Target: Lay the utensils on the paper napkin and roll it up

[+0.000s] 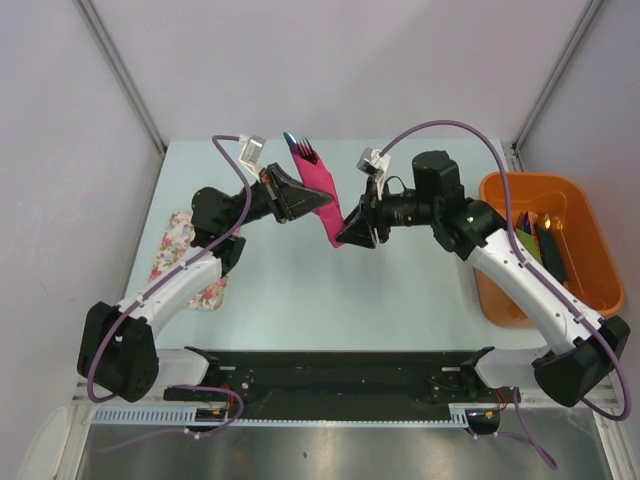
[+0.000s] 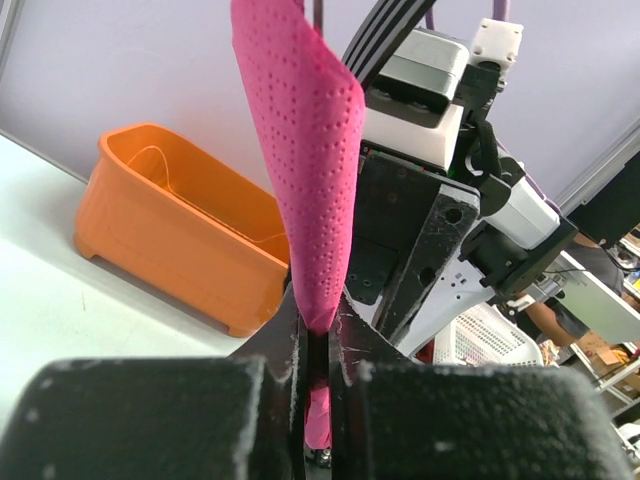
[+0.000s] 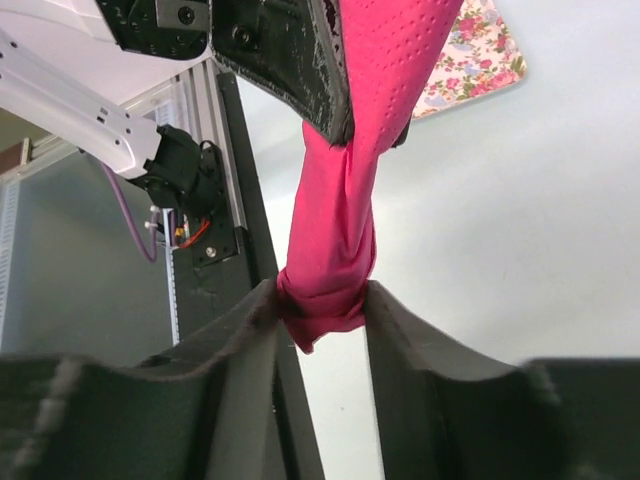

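Note:
The magenta paper napkin [image 1: 320, 190] is rolled into a tube and held in the air between the two arms. The utensils [image 1: 303, 150] poke out of its far end: fork tines and a blue tip. My left gripper [image 1: 322, 200] is shut on the middle of the roll [image 2: 310, 180], its jaws [image 2: 318, 340] pinched tight on the paper. My right gripper [image 1: 343, 232] is at the near, twisted end [image 3: 335, 230]. Its jaws [image 3: 320, 310] stand apart, and the napkin's tip just touches both fingertips.
An orange tub [image 1: 500, 190] with green and black items stands at the right, also in the left wrist view [image 2: 170, 230]. A floral cloth mat [image 1: 175, 250] lies at the left under the left arm [image 3: 470, 60]. A black rail [image 1: 340, 370] runs along the near edge.

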